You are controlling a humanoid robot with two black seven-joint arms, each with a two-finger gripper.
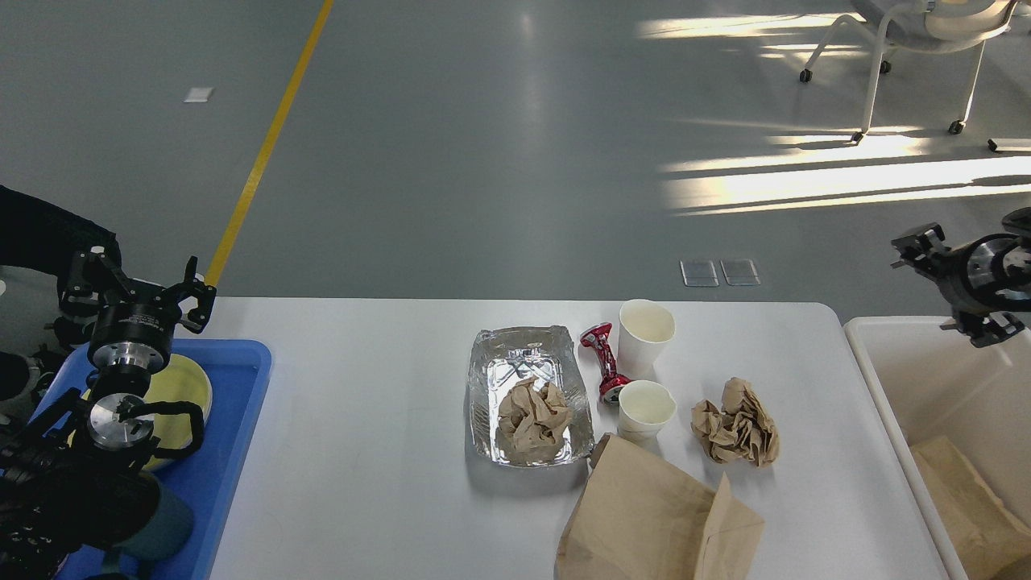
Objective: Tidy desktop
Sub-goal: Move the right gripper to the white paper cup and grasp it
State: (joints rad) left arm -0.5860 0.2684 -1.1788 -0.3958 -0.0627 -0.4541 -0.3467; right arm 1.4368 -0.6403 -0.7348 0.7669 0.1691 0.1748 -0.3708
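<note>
Two grippers are empty with jaws spread, the left gripper (189, 300) above the tray (242, 419), the right gripper (938, 286) above the bin (878, 379) flanking the littered desktop (362, 483).

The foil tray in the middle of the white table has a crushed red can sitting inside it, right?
Not quite. The head view shows the foil tray in the middle of the desktop holding a crumpled brown paper ball. The crushed red can lies outside it, on the desktop between the tray and the two white paper cups.
</note>
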